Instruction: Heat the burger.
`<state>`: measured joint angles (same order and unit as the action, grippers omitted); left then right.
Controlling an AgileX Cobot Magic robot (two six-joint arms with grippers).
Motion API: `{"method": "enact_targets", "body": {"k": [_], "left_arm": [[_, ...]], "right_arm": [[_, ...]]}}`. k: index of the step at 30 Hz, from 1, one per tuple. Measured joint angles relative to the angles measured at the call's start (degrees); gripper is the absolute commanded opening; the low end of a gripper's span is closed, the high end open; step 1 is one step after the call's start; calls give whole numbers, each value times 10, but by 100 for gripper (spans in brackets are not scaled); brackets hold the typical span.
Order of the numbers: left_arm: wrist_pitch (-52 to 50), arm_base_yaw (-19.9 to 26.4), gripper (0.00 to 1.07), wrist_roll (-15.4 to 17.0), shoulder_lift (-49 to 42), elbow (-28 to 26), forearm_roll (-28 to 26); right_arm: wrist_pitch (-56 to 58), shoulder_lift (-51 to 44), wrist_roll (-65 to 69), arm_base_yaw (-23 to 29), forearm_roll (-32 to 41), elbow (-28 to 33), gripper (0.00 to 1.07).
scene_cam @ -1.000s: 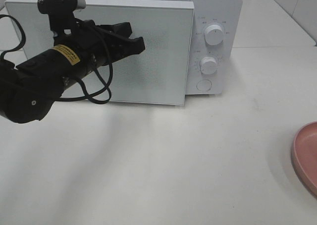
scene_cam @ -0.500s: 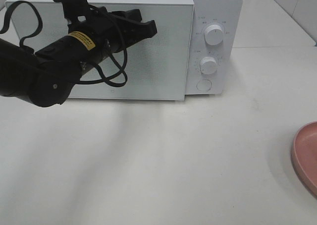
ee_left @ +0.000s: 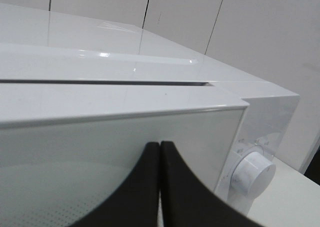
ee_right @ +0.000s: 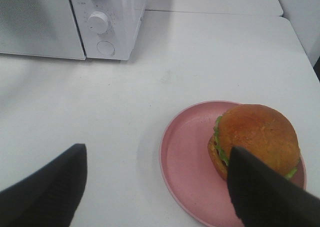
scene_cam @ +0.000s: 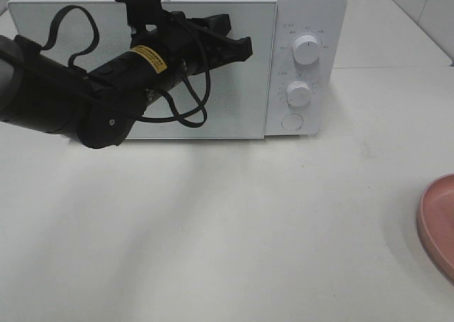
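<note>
Against the upper right part of the white box-shaped microwave oven's (scene_cam: 298, 67) frosted door (scene_cam: 234, 109), the black left gripper (scene_cam: 245, 47) is positioned with its jaws pressed fully together and nothing held. Over the white tabletop (scene_cam: 248, 230), the black right gripper (ee_right: 155, 187) is held with jaws spread wide and empty. Beyond its fingertips, the round golden-brown burger with green lettuce (ee_right: 255, 139) is seen resting on the shallow pink round plate (ee_right: 185, 167), well apart from the oven.

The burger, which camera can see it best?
The right wrist view. It shows the whole burger sitting on the pink plate, beyond the open right gripper fingers. The exterior high view catches only the plate's edge, no burger. The left wrist view shows just the microwave.
</note>
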<state>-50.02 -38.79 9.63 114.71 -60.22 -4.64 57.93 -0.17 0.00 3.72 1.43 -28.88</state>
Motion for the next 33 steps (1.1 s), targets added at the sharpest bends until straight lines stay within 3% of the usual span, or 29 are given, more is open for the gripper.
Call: {"method": "enact_targets", "body": {"k": [19, 22, 23, 24, 25, 26, 27, 28, 29, 30, 31, 32, 33], "left_arm": [[10, 5, 0, -11, 17, -26, 21], [41, 1, 6, -11, 0, -21, 17], [70, -5, 10, -11, -19, -14, 5], [92, -9, 21, -11, -32, -11, -1], [92, -9, 21, -11, -32, -11, -1], [153, -20, 42, -13, -57, -7, -3], [190, -28, 52, -18, -72, -6, -3], [190, -28, 52, -18, -72, -6, -3], [260, -41, 77, -29, -97, -6, -1], [290, -48, 87, -34, -109, -6, 2], [290, -48, 87, -34, -109, -6, 2], [367, -58, 99, -44, -131, -6, 9], [405, -63, 102, -48, -138, -6, 10]], "right_arm": [[0, 0, 0, 0, 0, 0, 75], [0, 0, 0, 0, 0, 0, 75], [0, 0, 0, 0, 0, 0, 75], [0, 0, 0, 0, 0, 0, 75], [0, 0, 0, 0, 0, 0, 75], [0, -1, 0, 0, 0, 0, 75], [0, -1, 0, 0, 0, 0, 75], [0, -1, 0, 0, 0, 0, 75], [0, -1, 0, 0, 0, 0, 75], [0, -1, 0, 0, 0, 0, 75], [0, -1, 0, 0, 0, 0, 75], [0, -1, 0, 0, 0, 0, 75], [0, -1, 0, 0, 0, 0, 75]]}}
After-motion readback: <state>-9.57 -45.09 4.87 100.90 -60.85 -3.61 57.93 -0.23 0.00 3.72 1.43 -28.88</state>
